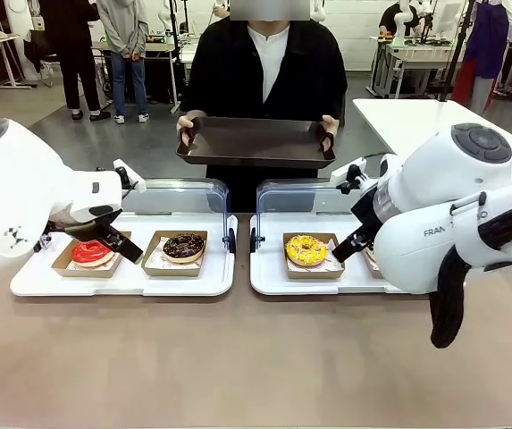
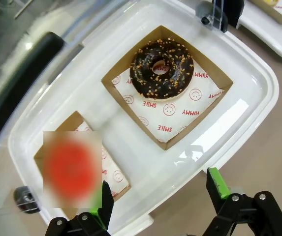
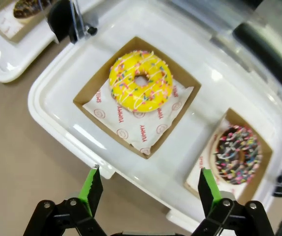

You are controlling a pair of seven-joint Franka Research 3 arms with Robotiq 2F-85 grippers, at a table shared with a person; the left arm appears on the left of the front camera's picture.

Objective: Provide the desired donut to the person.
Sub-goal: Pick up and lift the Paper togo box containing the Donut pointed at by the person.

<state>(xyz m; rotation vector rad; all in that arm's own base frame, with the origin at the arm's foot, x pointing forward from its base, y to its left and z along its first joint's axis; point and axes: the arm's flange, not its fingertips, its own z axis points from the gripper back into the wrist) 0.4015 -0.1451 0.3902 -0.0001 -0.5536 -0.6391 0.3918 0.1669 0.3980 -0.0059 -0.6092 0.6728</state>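
**Inspector:** Front view, please.

**Assistant:** The person (image 1: 256, 63) stands at the far side of the worktop (image 1: 238, 357), holding a dark serving tray (image 1: 256, 143) level in both hands. On the worktop are two white trays with clear lids raised. The left white tray (image 1: 121, 281) holds a red donut (image 1: 90, 251) and a chocolate donut (image 1: 184, 246), each in a cardboard box. The right white tray (image 1: 273, 281) holds a yellow donut (image 1: 306, 249). The left claw (image 1: 129, 252) sits low between the red and chocolate donuts. The right claw (image 1: 339, 254) is just beside the yellow donut's box.

**Inspector:** Left wrist view?

**Assistant:** The left claw (image 2: 159, 184) has its fingers spread apart and grips nothing. The chocolate donut (image 2: 162, 69), flecked with nut pieces, lies ahead in its box on printed paper. The red donut (image 2: 72, 169) is blurred, close to one finger.

**Inspector:** Right wrist view?

**Assistant:** The right claw (image 3: 149, 173) is likewise spread and empty, above the tray's near rim (image 3: 47, 105). The yellow donut (image 3: 141, 81) lies ahead in its box. A sprinkled chocolate donut (image 3: 236, 155) sits in a second box alongside.
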